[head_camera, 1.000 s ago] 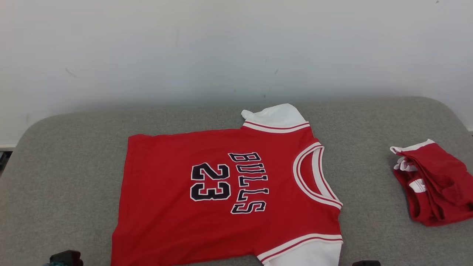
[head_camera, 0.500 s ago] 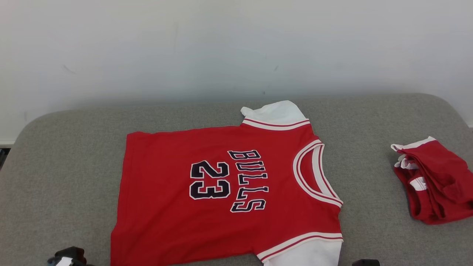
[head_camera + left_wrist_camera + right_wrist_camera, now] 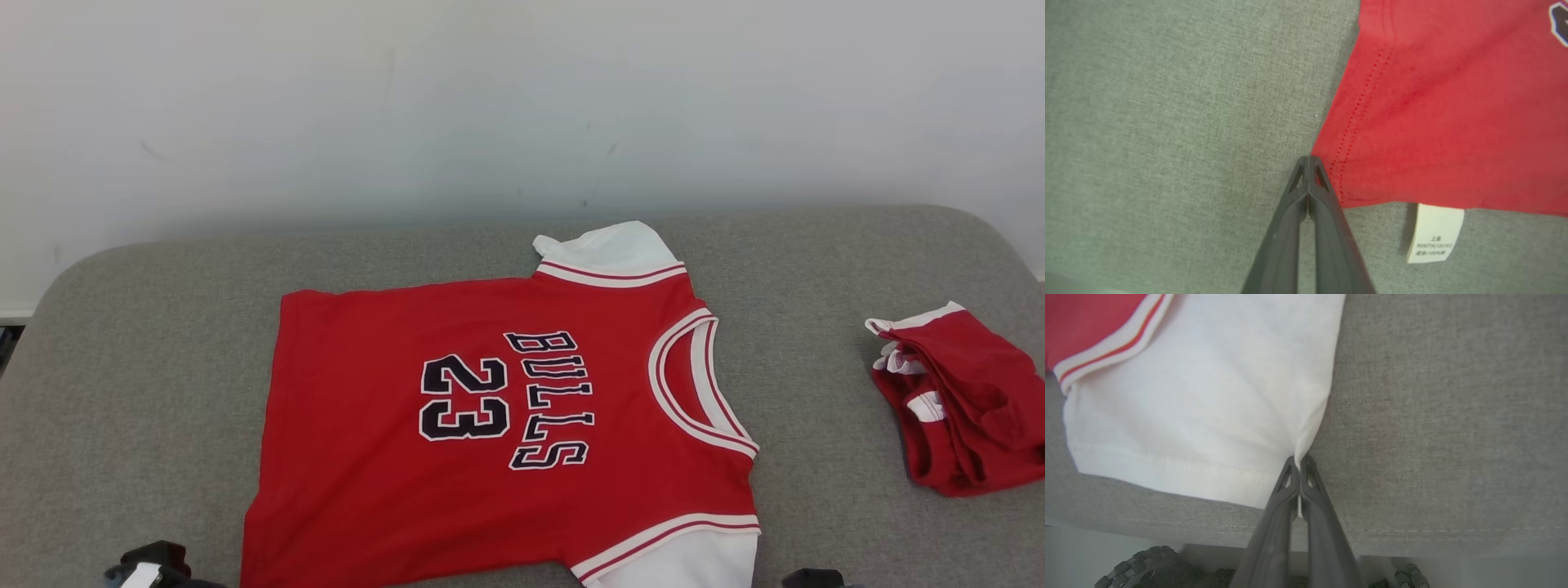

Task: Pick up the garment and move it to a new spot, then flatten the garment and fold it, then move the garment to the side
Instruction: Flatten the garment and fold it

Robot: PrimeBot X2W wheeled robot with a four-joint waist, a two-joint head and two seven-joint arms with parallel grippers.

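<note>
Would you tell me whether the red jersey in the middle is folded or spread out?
Spread flat: the red jersey lies open on the grey surface, with number, lettering and both white sleeves showing.

Holds both grippers low and well apart, at the lower left and lower right of the head view's bottom edge. Presses the left gripper [image 3: 1309, 160] fully together, long dark fingers [image 3: 1331, 228] rising side by side in the left wrist view and meeting in a point on the hem corner of the garment [image 3: 1433, 102]. Clamps the right gripper [image 3: 1299, 460] likewise, tips touching, with a sliver of the white sleeve [image 3: 1188, 396] pinched between.
</note>
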